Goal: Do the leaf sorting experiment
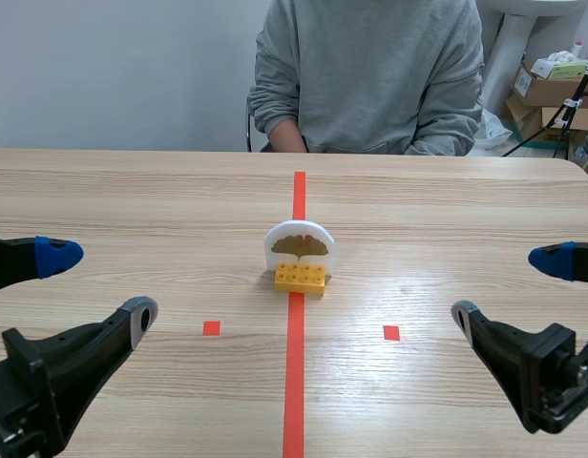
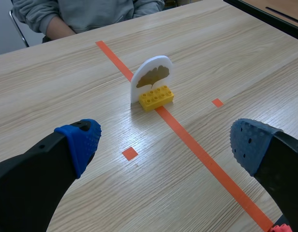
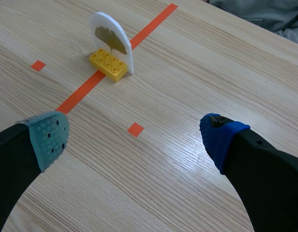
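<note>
Nearest, the left gripper (image 1: 98,286) and the right gripper (image 1: 509,286) are held high over the bench (image 1: 132,191). Both are spread wide and nothing is held in either. Two grippers are counted.

Just beyond them, two red squares (image 1: 211,328) are marked, one to each side of a single red line (image 1: 294,382) that runs away down the middle.

Farther along that line, one yellow brick (image 1: 301,277) is seated on the tape, and one white arched card (image 1: 300,246) bearing a leaf picture is stood upright against its far side, well ahead of both grippers and touched by neither.

The sorting is judged not yet begun. For the next move, the card's side must be chosen and one gripper brought forward and closed on the card or brick without tipping it.

At the far edge, one person (image 1: 366,76) is seated.
</note>
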